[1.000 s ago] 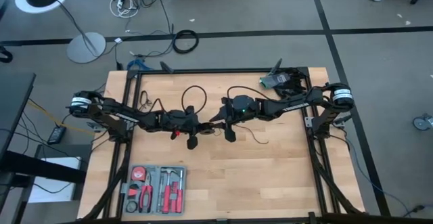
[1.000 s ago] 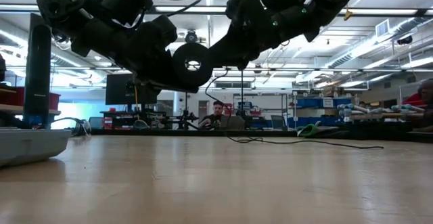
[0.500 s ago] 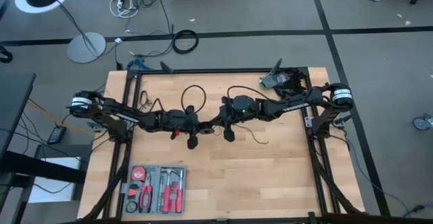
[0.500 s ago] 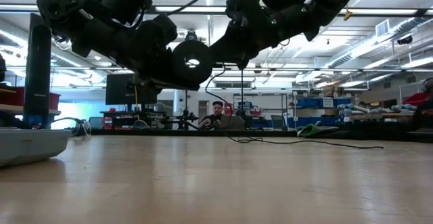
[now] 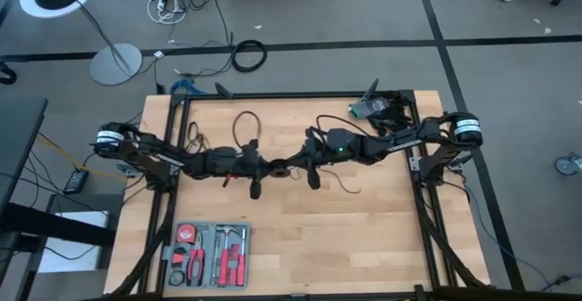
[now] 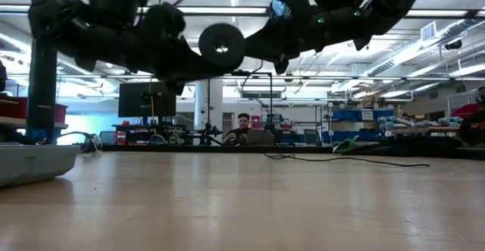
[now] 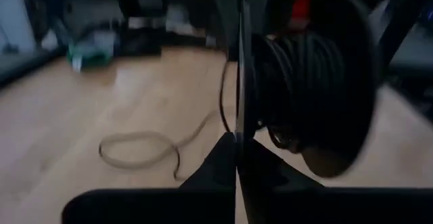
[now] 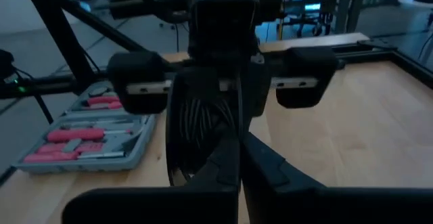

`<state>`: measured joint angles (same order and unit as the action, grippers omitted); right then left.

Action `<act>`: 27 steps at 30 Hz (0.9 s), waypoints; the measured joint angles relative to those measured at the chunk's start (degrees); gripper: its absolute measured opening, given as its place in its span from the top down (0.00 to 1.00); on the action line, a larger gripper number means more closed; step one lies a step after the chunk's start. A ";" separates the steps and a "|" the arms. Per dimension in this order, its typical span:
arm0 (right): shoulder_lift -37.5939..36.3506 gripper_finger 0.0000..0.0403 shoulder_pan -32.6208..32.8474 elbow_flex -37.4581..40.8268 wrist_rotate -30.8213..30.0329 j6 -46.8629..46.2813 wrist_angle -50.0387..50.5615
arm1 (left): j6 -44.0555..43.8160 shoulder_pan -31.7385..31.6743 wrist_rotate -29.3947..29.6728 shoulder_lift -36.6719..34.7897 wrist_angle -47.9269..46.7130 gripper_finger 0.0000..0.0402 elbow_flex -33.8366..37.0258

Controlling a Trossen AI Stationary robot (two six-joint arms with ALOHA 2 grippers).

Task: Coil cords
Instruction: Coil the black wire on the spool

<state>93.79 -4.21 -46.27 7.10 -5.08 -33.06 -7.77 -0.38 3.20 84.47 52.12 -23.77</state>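
The cords are one thin black wire. Part of it is wound on a round black puck, which hangs high above the table between my two grippers. The loop arching toward the far edge from my left gripper is its own cable. A slack tail lies on the wood under my right arm. My right gripper meets the left one tip to tip at mid-table. Both are shut, and the puck sits just on the near side of the tips. My left gripper comes in level from the table's left, its shut fingers right beside the wound puck, which is lifted clear. The fingers hide whether they pinch the puck's rim or the wire. My right gripper comes in level from the table's right and is shut against the same spot, with the wound wire right beside its fingers. The exact part between the fingers is hidden by the fingers and by the left gripper.
A grey tool case with red-handled tools lies at the near left. A dark device with a green part stands at the far right corner. Bare wood lies to the near right. A person sits in the room beyond.
My right gripper has shut at the puck. Both grippers have tipped upward toward level, and the puck has risen with them. My left gripper's own cable loop has swung a little toward the table's left.
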 joint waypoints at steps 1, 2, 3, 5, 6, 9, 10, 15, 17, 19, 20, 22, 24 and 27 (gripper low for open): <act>-0.47 1.00 0.00 0.49 -0.04 -0.08 -0.68 | -0.25 0.00 -0.09 0.00 3.31 0.98 1.19; -0.61 1.00 0.04 1.00 -0.06 -0.07 -1.66 | -0.53 -0.11 -0.07 0.00 5.76 0.98 2.13; -0.56 1.00 0.18 1.33 -0.10 -0.07 -2.38 | -1.15 -0.30 -0.07 0.00 7.74 0.98 3.02; -0.43 1.00 0.33 1.95 -0.37 -0.41 -3.39 | -1.76 -0.37 -0.13 0.00 10.29 0.97 3.97; -0.38 1.00 0.35 2.11 -0.38 -0.81 -3.44 | -1.88 -0.37 -0.11 -0.03 11.39 0.97 4.17; -0.12 1.00 0.35 2.84 -0.78 -1.51 -4.00 | -1.93 -0.37 -0.12 -0.11 13.78 0.97 4.23; 0.01 1.00 0.40 3.01 -0.86 -1.50 -4.39 | -1.93 -0.37 -0.21 -0.11 14.60 0.97 4.12; 0.06 1.00 0.87 2.68 -0.75 -1.04 -5.02 | -2.10 -0.37 -0.74 -0.31 16.66 0.97 3.55; 0.06 1.00 0.87 2.65 -0.36 -0.89 -4.91 | -2.17 -0.37 -0.76 -0.31 16.58 0.97 3.55; 0.06 1.00 0.87 2.63 -0.32 -0.60 -5.08 | -3.10 -0.37 -0.79 -0.31 16.54 0.97 3.55; 0.06 1.00 0.87 2.65 -0.24 -0.36 -5.24 | -3.29 -0.37 -0.81 -0.31 16.52 0.97 3.55; 0.06 1.00 0.87 2.64 -0.20 -0.02 -5.39 | -3.37 -0.37 -0.81 -0.31 16.39 0.97 3.55; 0.06 1.00 0.87 2.63 -0.05 0.02 -5.38 | -3.39 -0.37 -0.79 -0.31 16.35 0.97 3.55; 0.06 1.00 0.87 2.63 0.81 0.09 -5.57 | -3.39 -0.37 -0.81 -0.31 16.32 0.97 3.55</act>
<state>93.84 -3.33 -43.64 7.92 -4.99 -38.63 -11.16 -0.75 2.39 84.16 68.44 -20.23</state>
